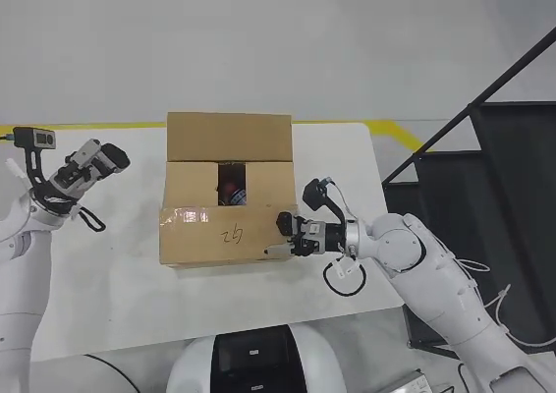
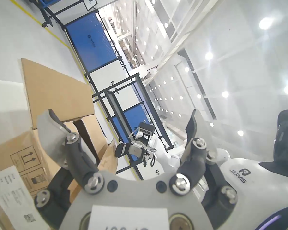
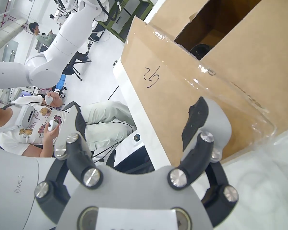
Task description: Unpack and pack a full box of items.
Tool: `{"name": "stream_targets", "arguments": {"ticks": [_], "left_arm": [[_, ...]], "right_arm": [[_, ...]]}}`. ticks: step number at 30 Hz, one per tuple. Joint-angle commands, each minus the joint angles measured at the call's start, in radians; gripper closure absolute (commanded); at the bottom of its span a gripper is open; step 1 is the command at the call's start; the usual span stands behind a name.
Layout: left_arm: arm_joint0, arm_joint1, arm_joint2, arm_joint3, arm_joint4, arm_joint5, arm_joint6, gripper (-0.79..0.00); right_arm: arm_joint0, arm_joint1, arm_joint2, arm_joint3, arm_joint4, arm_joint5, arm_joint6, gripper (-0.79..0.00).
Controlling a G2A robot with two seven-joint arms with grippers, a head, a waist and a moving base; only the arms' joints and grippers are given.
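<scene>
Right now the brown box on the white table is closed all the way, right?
No. The brown box on the white table is open: the top view shows its far flap folded back and a gap in the top.

The white desk [image 1: 111, 285] stands on a pale grey floor [image 1: 376, 59] crossed by a yellow line [image 1: 62, 126]. A dark metal shelf rack rises well outside the right fingers [image 3: 198, 118]. Blue panels [image 2: 91, 44] and round ceiling lights [image 2: 265, 23] lie beyond the left fingers [image 2: 48, 125].

You see the left gripper [image 2: 122, 120] with fingers spread wide, clear of the cardboard box [image 2: 14, 154]. Its flap [image 2: 55, 96] stands raised; the right gripper [image 2: 118, 150] sits beyond.
</scene>
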Motion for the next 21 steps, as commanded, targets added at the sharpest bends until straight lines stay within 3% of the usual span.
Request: {"name": "stream_targets", "arguments": {"ticks": [1,6,11,15,21], "left_arm": [[-0.013,-0.008,0.009,0.010,0.056,-0.040,0.182,-0.785],[-0.115,-0.044,0.120,0.116,0.278,-0.154,0.467,-0.785],[-0.260,-0.086,0.253,0.313,0.459,-0.212,0.598,-0.785],[-0.358,-0.116,0.334,0.484,0.533,-0.226,0.631,-0.785],[-0.463,-0.149,0.406,0.672,0.551,-0.215,0.545,-0.785]], "right_arm": [[0.003,0.000,-0.004,0.000,0.001,0.010,0.004,-0.785],[0.010,0.000,-0.004,0.000,0.008,0.038,0.004,-0.785],[0.011,0.003,0.000,-0.005,0.016,0.059,0.014,-0.785],[0.014,0.004,0.000,-0.012,0.019,0.072,0.020,-0.785],[0.012,0.006,0.003,-0.020,0.017,0.079,0.021,-0.785]]}}
